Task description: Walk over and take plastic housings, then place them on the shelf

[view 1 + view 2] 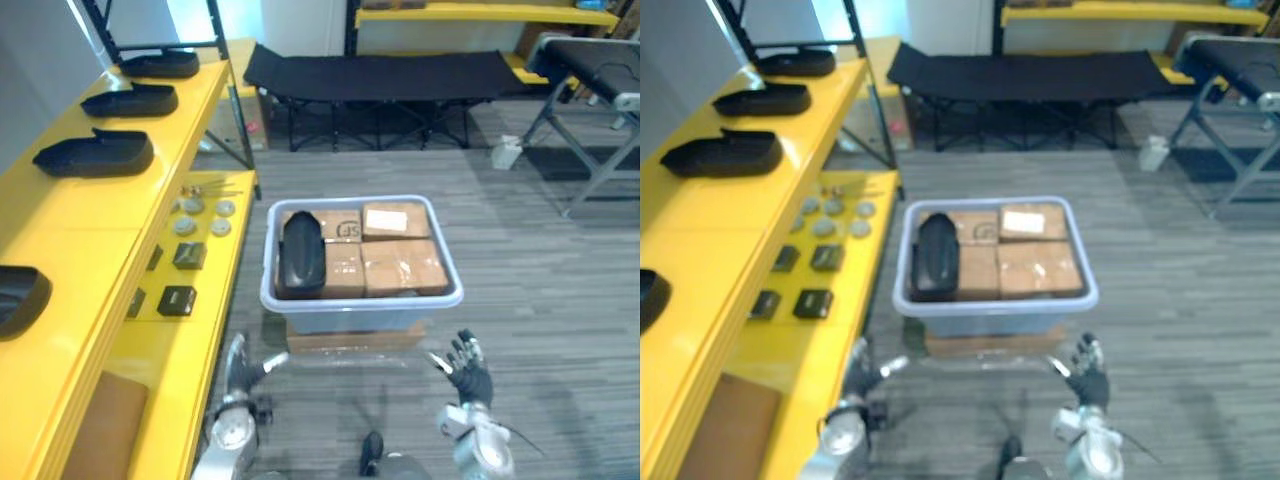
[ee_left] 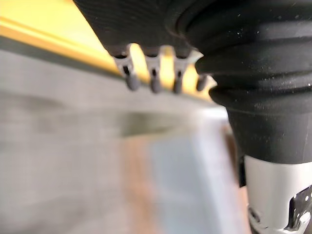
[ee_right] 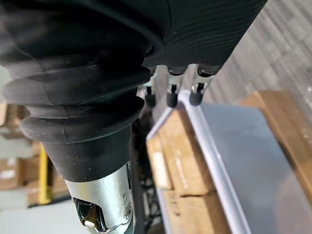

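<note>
- Yellow steel shelf runs along my left side. A row of black plastic housings is already set on its top tier, well apart from both of my hands.
- Small grey discs and black blocks lie on the lower tier, between that row and my left arm.
- Left robot hand hangs low, just short of the front left corner of the bin. Its fingers are loose and straight, the thumb points toward the bin, and it holds nothing.
- Black plastic housing, the one I am after, lies inside the bin against its left wall, on top of the cartons. Its long axis runs straight away from me, front to back.
- From the left robot hand it lies ahead, higher and a little to the right, over the front rim. From the right one it lies ahead and well off to the left. I judge the left robot hand to be the nearer.
- Pale grey tote bin sits on a low brown base on the floor. Both my hands are near its front wall but touch neither it nor the housing.
- Cardboard boxes fill the rest of the bin, to the right of the housing.
- Right robot hand is near the front right corner, fingers spread and empty.
</note>
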Available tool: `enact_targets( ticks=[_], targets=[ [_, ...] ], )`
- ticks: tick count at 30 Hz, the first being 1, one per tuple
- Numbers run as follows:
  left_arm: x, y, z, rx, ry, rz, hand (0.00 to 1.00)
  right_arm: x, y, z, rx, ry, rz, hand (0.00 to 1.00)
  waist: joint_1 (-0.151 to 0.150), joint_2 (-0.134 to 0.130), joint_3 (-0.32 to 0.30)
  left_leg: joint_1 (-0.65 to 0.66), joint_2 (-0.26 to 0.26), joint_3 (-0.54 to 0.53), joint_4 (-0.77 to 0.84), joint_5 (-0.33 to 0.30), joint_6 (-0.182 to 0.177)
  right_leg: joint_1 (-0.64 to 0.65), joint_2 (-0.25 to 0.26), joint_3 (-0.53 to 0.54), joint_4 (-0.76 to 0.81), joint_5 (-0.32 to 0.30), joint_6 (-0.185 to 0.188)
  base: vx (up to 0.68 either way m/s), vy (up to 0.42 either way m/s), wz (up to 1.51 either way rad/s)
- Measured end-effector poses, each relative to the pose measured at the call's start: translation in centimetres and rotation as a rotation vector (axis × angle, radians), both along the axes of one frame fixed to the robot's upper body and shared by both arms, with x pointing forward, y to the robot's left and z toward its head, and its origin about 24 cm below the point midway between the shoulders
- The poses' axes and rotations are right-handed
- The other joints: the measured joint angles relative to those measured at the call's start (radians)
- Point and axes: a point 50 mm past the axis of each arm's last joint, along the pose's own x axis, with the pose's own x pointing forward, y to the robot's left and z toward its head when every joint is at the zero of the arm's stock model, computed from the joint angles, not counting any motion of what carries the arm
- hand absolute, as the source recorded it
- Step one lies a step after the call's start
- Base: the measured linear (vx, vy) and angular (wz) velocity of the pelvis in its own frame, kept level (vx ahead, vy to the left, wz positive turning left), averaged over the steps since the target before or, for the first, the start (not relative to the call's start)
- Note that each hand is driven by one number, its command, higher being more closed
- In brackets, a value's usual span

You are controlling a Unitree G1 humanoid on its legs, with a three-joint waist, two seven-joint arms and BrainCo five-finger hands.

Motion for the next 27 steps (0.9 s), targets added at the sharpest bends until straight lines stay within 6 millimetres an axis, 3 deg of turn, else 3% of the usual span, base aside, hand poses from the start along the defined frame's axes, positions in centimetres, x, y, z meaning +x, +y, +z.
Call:
enact_targets(
  ticks=[3,7,9,11,14,15,17,20,27],
  targets=[
    [-1.8,1.2,-1.4,0.020,0.094,-0.017,0.00,0.7,-0.7,-1.3,0.029,0.069,-0.015,0.00,0.034,-0.001,0.000,0.000,-0.017,-0.010,-0.013,0.004,0.006,0.019,-0.009,-0.009,-0.043,0.031,0.007,-0.03,0.081,0.07],
    [-1.9,1.4,-1.9,-0.018,0.096,-0.070,0.00,3.7,-3.7,-0.4,0.062,0.030,-0.078,0.00,0.045,0.002,0.006,-0.002,-0.037,-0.050,-0.013,0.007,0.011,0.054,-0.027,-0.038,-0.070,0.051,0.019,-0.06,0.080,0.27],
    [-1.9,1.8,-2.0,-0.046,0.078,-0.045,0.00,7.3,-5.8,2.0,0.054,-0.049,-0.127,0.00,0.054,0.001,0.014,-0.008,-0.051,-0.062,-0.013,0.011,0.018,0.057,-0.041,-0.055,-0.072,0.058,0.026,-0.07,0.070,0.15],
    [-2.1,2.9,-2.1,-0.049,0.071,0.000,0.00,9.6,-7.3,4.3,0.038,-0.113,-0.165,0.00,0.068,0.004,0.025,-0.024,-0.061,-0.088,-0.003,0.013,0.022,0.057,-0.053,-0.074,-0.071,0.062,0.029,-0.09,0.075,0.31],
    [-5.0,4.4,-3.5,-0.032,0.189,0.047,0.00,13.1,-9.5,9.0,0.010,-0.227,-0.218,0.00,0.101,0.025,0.095,-0.063,-0.070,-0.136,0.060,-0.001,0.043,0.062,-0.074,-0.113,-0.054,0.062,0.031,-0.10,0.067,0.42],
    [-5.5,4.6,-3.7,-0.050,0.198,0.084,0.00,13.6,-9.9,9.9,-0.001,-0.246,-0.227,0.00,0.103,0.026,0.108,-0.078,-0.074,-0.147,0.072,-0.003,0.046,0.057,-0.079,-0.120,-0.048,0.062,0.031,-0.13,0.079,0.53],
    [-7.3,4.7,-4.2,-0.065,0.258,0.089,0.00,15.3,-11.1,13.3,-0.043,-0.317,-0.268,0.00,0.144,0.045,0.167,-0.136,-0.081,-0.174,0.126,-0.009,0.056,0.026,-0.098,-0.141,-0.015,0.061,0.033,-0.14,0.089,0.40],
    [-8.9,3.8,-4.7,-0.115,0.296,0.096,0.00,16.7,-12.2,16.1,-0.080,-0.334,-0.282,0.00,0.164,0.073,0.216,-0.203,-0.097,-0.222,0.190,-0.018,0.071,-0.004,-0.126,-0.184,0.041,0.048,0.041,-0.13,0.089,0.47],
    [-8.7,3.1,-4.7,-0.213,0.254,0.156,0.00,18.6,-12.9,21.2,-0.184,-0.335,-0.226,0.00,0.190,0.093,0.288,-0.327,-0.126,-0.248,0.301,-0.040,0.107,-0.093,-0.181,-0.195,0.138,0.025,0.051,-0.12,0.116,0.17]
  ],
)
